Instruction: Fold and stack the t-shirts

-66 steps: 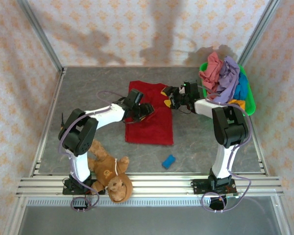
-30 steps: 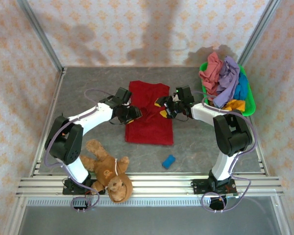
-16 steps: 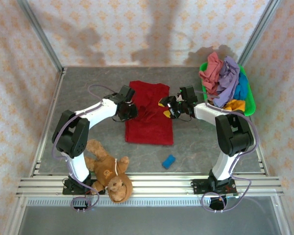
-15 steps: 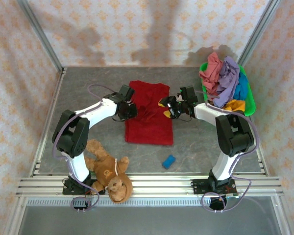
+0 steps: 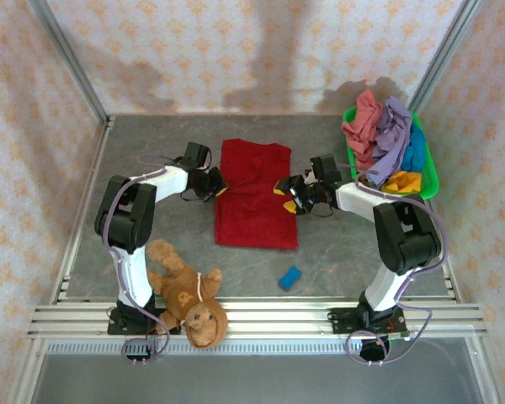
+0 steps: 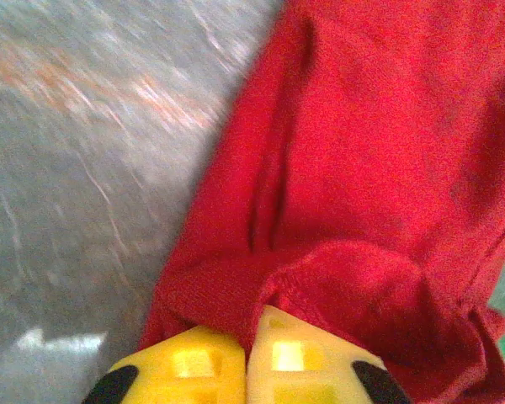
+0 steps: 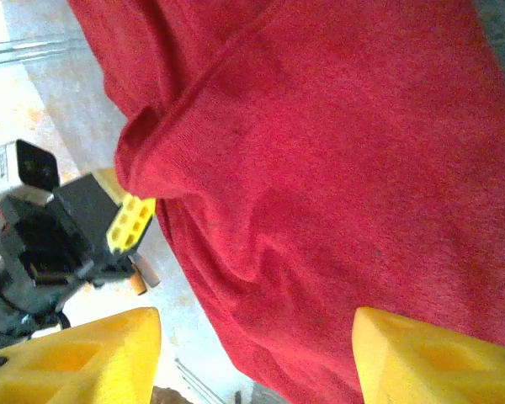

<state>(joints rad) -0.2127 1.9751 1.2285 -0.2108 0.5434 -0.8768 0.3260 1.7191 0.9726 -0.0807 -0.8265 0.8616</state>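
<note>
As the dark red t-shirt [image 5: 254,198] lies spread flat in the middle of the grey desk [image 5: 151,151], both arms are down at its sides: the left gripper [image 5: 214,185] right at the shirt's left edge, the right gripper [image 5: 284,195] over its right edge, directly across. Look at the left wrist view: the two yellow fingers [image 6: 189,364] are pressed together, and the shirt's hem runs down into the seam between them, so they look to be pinching the cloth at that edge, with a soft ridge of fabric bunched just ahead of the tips. Grey desk shows on the left of that view, red cloth on the right. On the right wrist camera it's a different story: the yellow fingers [image 7: 93,358] stand spread wide, one at each bottom corner, gripping nothing, red cloth lying beneath the gap. That same view catches the left gripper across the shirt, its yellow tip against a raised lump at the fabric's edge. Off to the far right, the bright green basket [image 5: 433,178] is heaped with the other t-shirts, salmon pink [image 5: 364,118], lavender [image 5: 391,130], teal blue [image 5: 416,151] and orange-yellow [image 5: 401,179], piled loose. By the left arm's base lies the brown teddy bear [image 5: 185,290], and a small blue object [image 5: 289,277] sits on the desk near the red shirt's lower right corner, apart from it.
</note>
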